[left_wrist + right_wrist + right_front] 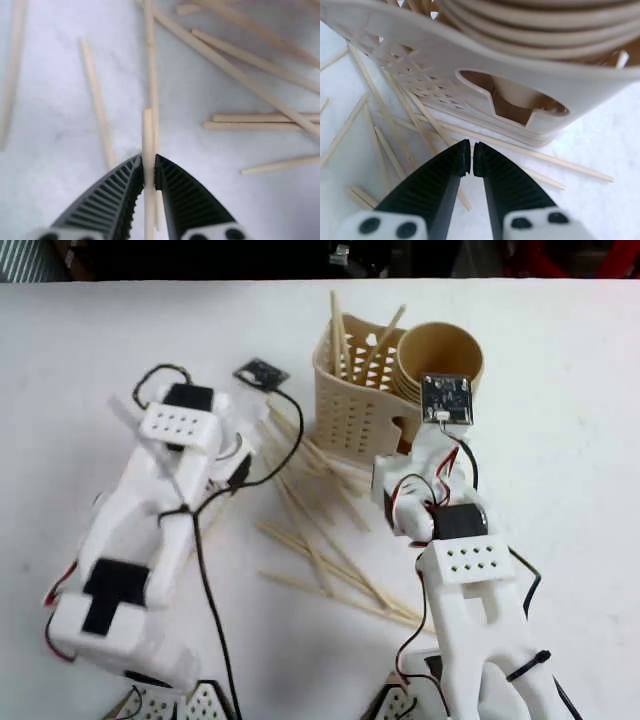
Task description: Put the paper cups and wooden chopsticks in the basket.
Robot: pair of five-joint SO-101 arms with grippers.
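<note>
**Cups stacked in the basket, chopsticks strewn before it**

High view: the basket (350, 410) stands close to the far edge of the white table (580, 500). Bare table lies open on the side of the basket away from the left arm. The paper cups (440, 352) sit nested in one stack inside the basket, at the end nearer the right arm (470, 580). A few standing chopsticks (340, 330) lean tilted in the basket's other end. The loose chopsticks (330, 550) lie crisscrossed on the table in front of the basket, between the two arms. The left arm (150, 510) is well off to the side of the basket, and the right arm's wrist is just in front of the basket's near wall.

Left wrist view: the left gripper (148, 162) is low over the table with its jaws pinching a held chopstick (148, 130), which runs straight out past the tips. More loose chopsticks lie flat around it, some crossing, with bare table between them.

Right wrist view: the right gripper (471, 150) has its jaws pressed together with nothing between them. Its tips are just before the basket's near wall, close to the handle cut-out. The cup stack shows through that cut-out and above the rim. Loose chopsticks lie along the basket's base and under the tips.
</note>
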